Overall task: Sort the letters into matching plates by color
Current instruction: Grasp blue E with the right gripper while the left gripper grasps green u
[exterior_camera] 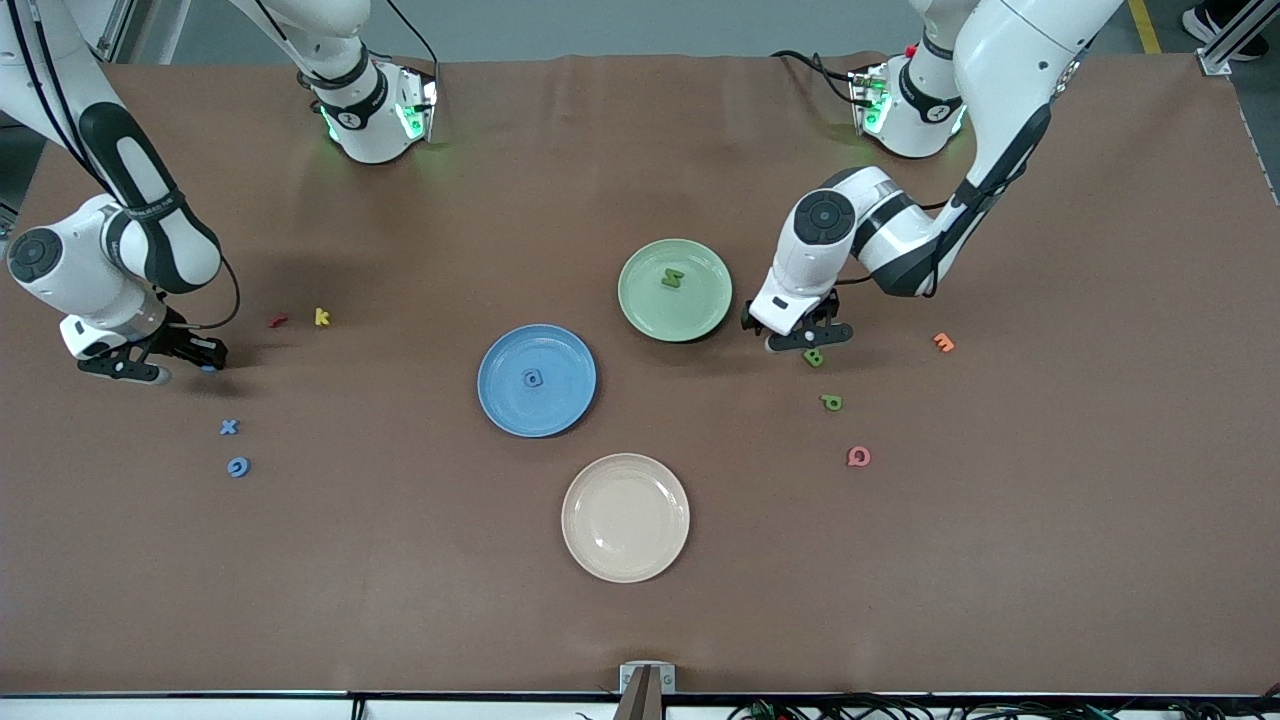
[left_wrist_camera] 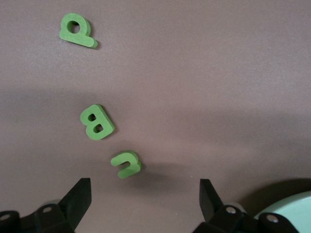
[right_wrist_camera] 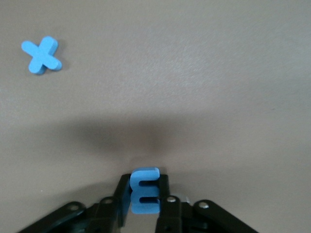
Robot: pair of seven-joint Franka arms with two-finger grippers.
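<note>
While the right gripper [right_wrist_camera: 141, 206] is pinching a blue E [right_wrist_camera: 144, 191] upright above the table's right-arm end, the left gripper [left_wrist_camera: 145, 194] is hovering wide open over a small green letter [left_wrist_camera: 126, 164] beside the pale green plate [exterior_camera: 640, 310].

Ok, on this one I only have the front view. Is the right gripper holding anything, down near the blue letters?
Observer: Yes. The right wrist view shows the right gripper shut on a blue E, pinched upright between its fingers.
Operator: And the left gripper, open or shut?
Observer: Open. The left gripper has its fingers spread wide.
Operator: I count two green letters by it.
Observer: There are three. A small curved green letter lies beside the green B, just ahead of the open fingers and untouched.
</note>
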